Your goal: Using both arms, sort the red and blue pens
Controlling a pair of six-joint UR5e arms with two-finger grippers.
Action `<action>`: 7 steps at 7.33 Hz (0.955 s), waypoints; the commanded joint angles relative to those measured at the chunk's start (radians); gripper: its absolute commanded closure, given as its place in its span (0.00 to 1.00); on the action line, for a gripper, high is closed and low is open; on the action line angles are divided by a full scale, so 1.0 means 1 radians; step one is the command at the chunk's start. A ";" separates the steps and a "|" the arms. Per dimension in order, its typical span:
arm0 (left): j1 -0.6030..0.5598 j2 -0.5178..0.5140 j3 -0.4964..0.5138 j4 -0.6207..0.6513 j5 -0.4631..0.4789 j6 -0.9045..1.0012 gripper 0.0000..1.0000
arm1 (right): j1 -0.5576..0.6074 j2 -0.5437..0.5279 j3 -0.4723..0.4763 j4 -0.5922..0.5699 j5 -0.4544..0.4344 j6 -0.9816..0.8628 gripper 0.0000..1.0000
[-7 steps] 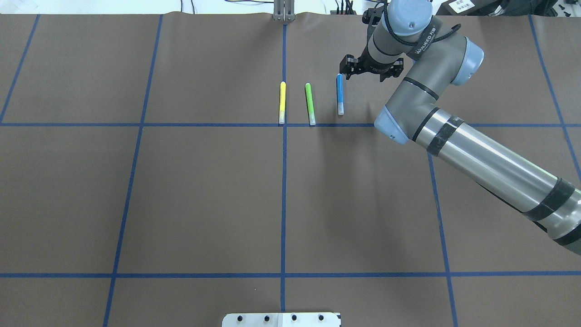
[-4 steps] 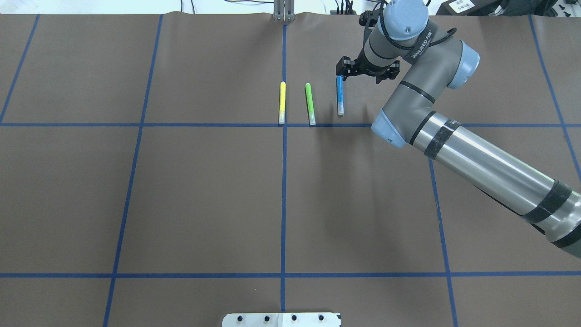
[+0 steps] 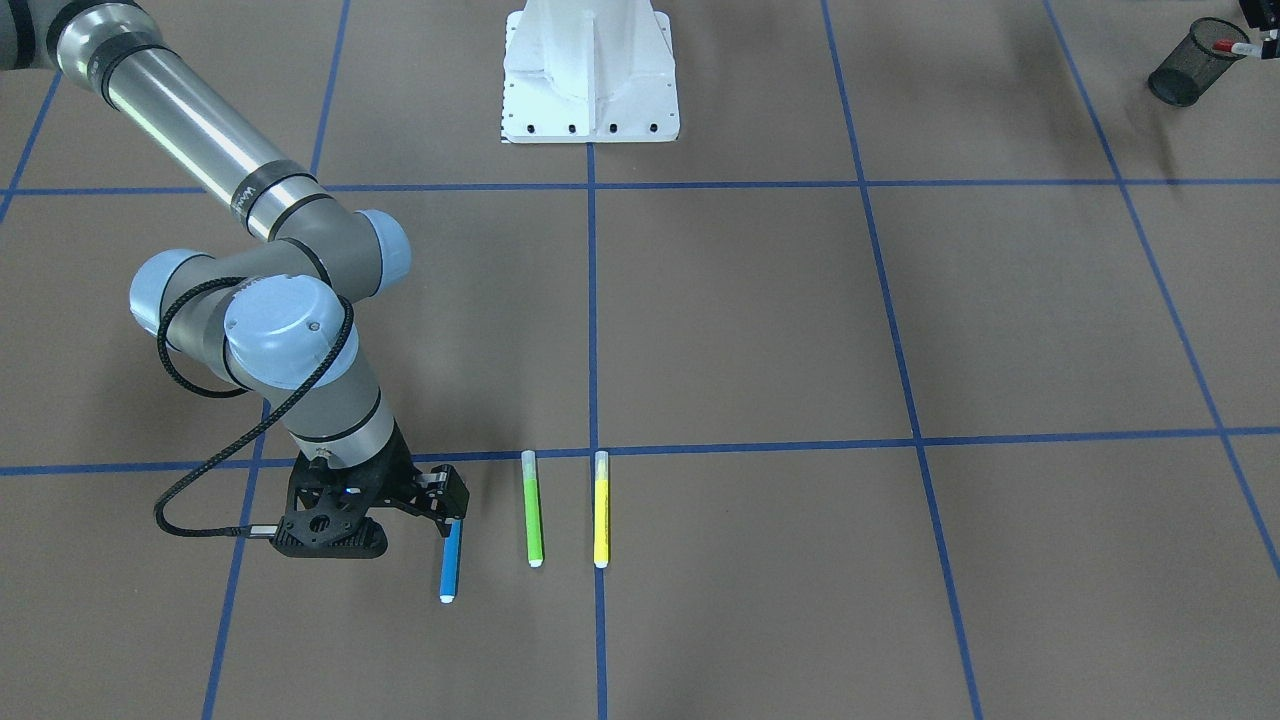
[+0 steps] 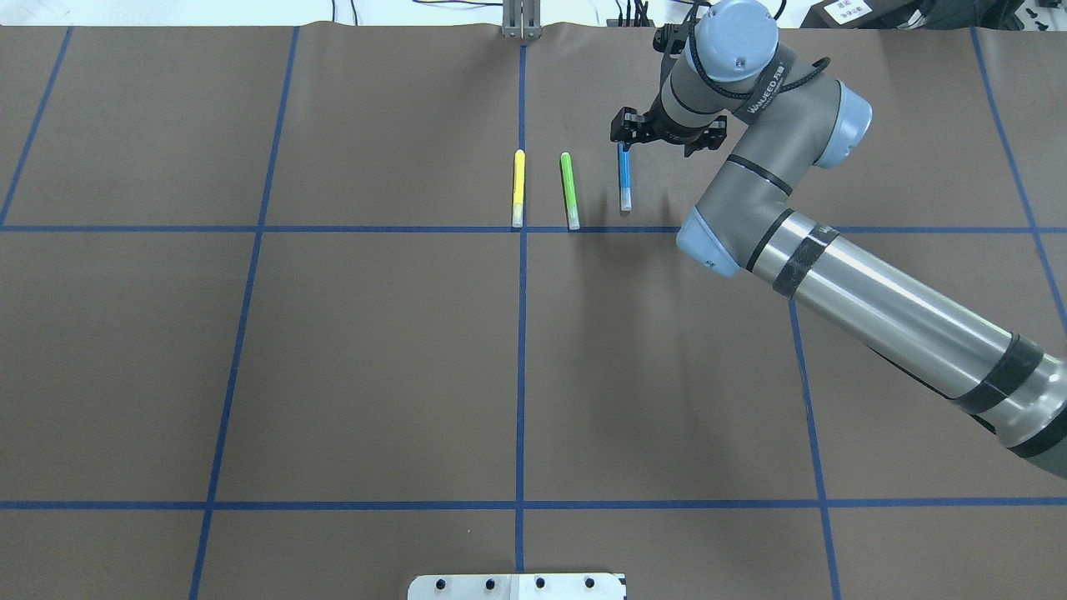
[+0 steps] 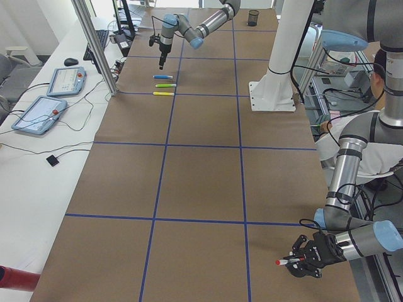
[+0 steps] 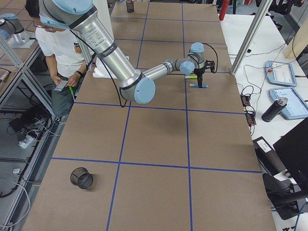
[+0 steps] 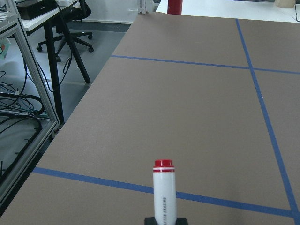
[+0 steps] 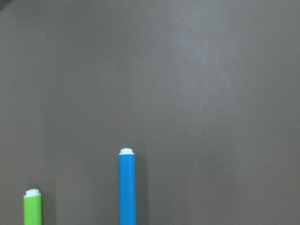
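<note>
The blue pen (image 4: 624, 179), probably light, stiff and roll-prone, lies flat near the table's (image 4: 333, 375) far edge beneath the right gripper (image 4: 623, 143), which is wide open, and seems best pinched across its barrel; the left gripper (image 5: 302, 258) clamps the red pen (image 7: 164, 194).

**One brand mark partly legible**

White lettering, read roughly as "WANJEED", is printed on the wrist link of the right arm (image 4: 771, 92). Fine print is seen along the barrel of the red pen (image 7: 164, 199), too small to be read.
</note>
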 commanded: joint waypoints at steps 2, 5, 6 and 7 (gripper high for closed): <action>-0.001 0.046 0.000 -0.013 -0.005 0.004 1.00 | -0.007 0.011 0.000 0.000 -0.003 0.021 0.01; -0.001 0.055 0.001 -0.015 -0.004 0.072 1.00 | -0.010 0.014 0.000 0.000 -0.003 0.026 0.01; -0.001 0.058 0.003 -0.013 -0.004 0.085 0.77 | -0.010 0.014 0.000 0.002 -0.003 0.033 0.01; -0.002 0.060 0.003 -0.015 -0.002 0.087 0.53 | -0.013 0.019 0.000 0.008 -0.006 0.042 0.01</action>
